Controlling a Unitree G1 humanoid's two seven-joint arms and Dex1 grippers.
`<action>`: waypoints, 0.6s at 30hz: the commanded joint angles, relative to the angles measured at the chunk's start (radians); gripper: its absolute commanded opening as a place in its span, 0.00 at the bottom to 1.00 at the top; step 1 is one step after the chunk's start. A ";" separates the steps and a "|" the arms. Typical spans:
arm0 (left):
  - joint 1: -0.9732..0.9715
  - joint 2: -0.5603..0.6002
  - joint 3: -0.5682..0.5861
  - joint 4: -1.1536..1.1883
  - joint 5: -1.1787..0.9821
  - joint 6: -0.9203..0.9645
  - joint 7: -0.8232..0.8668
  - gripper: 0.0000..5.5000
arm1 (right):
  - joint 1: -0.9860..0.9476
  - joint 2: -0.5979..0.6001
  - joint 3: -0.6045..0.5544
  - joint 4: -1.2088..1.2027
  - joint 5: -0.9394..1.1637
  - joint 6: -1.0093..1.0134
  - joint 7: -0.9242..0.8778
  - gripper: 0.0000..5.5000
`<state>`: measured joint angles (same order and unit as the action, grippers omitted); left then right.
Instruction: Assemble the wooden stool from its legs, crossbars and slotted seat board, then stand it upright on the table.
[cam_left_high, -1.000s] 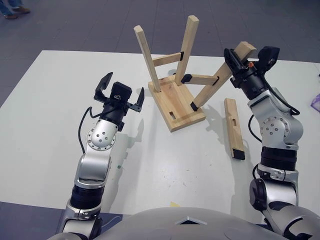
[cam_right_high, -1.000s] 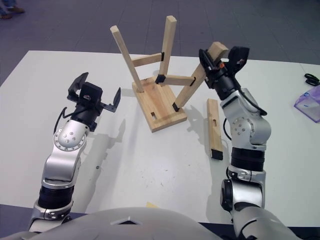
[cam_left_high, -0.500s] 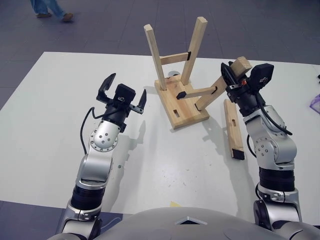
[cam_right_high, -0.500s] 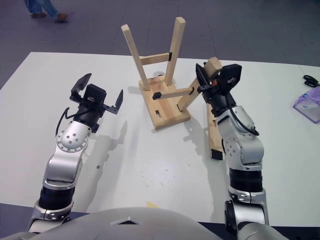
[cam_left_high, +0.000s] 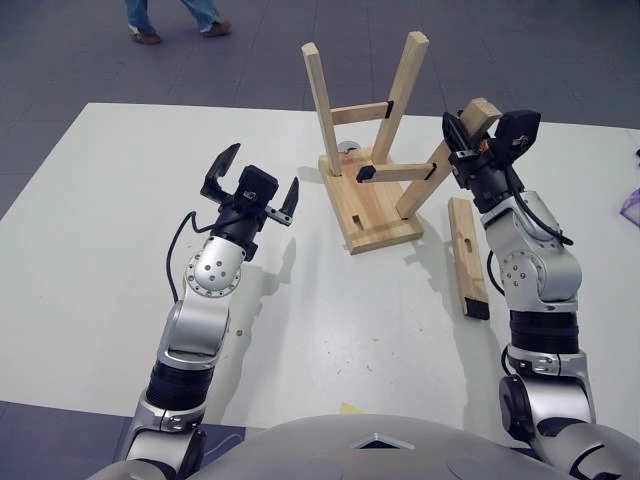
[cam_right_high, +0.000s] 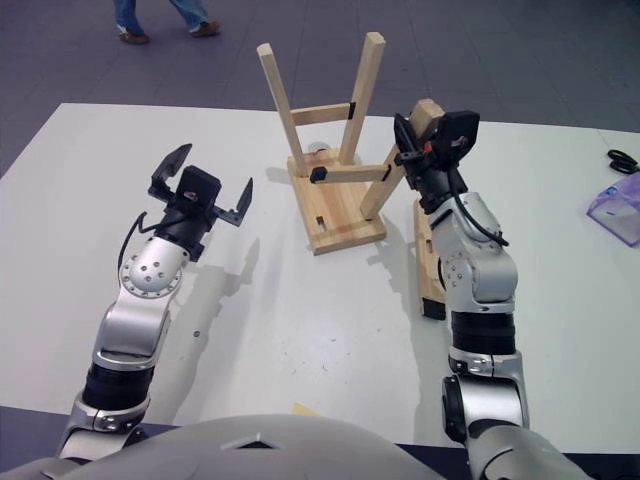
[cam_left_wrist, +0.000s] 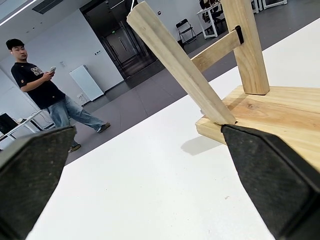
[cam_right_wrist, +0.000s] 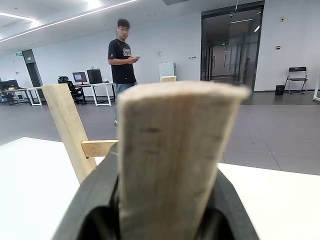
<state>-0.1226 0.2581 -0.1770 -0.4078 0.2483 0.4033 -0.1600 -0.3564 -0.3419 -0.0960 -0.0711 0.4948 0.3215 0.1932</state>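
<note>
The slotted seat board (cam_left_high: 372, 222) is lying flat on the white bench (cam_left_high: 100, 250). Two legs (cam_left_high: 322, 105) are being carried upright at the board's far side, joined by a short crossbar (cam_left_high: 358, 113). A third leg (cam_left_high: 432, 180) is being held tilted at the board's right edge, with its lower end at that edge. A second crossbar (cam_left_high: 395, 172) is running from it and ending over the board, near the upright pair. The upper end of this leg is being grasped by the right gripper (cam_left_high: 470, 132), its jaws clenched on the wood from both sides. A fourth leg (cam_left_high: 466, 262) is lying loose on the bench just right of the board. The left gripper (cam_left_high: 258, 172) is being held above the bench to the left of the board, apart from it, with its jaws released and spread wide.
</note>
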 joint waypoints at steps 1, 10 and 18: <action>-0.014 0.012 0.000 0.012 0.024 -0.015 -0.001 0.98 | 0.038 -0.003 -0.012 0.065 -0.099 0.033 -0.051 0.31; -0.007 0.013 -0.010 0.038 0.039 -0.035 -0.014 0.98 | -0.099 0.051 -0.130 -0.012 0.028 0.056 -0.040 0.58; -0.008 0.006 -0.023 0.043 0.043 -0.035 -0.018 0.98 | -0.415 -0.110 -0.406 0.156 0.255 0.133 -0.075 0.81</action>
<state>-0.1221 0.2575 -0.1952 -0.3690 0.2751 0.3690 -0.1710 -0.7160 -0.3683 -0.4385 -0.0091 0.7881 0.4834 0.1449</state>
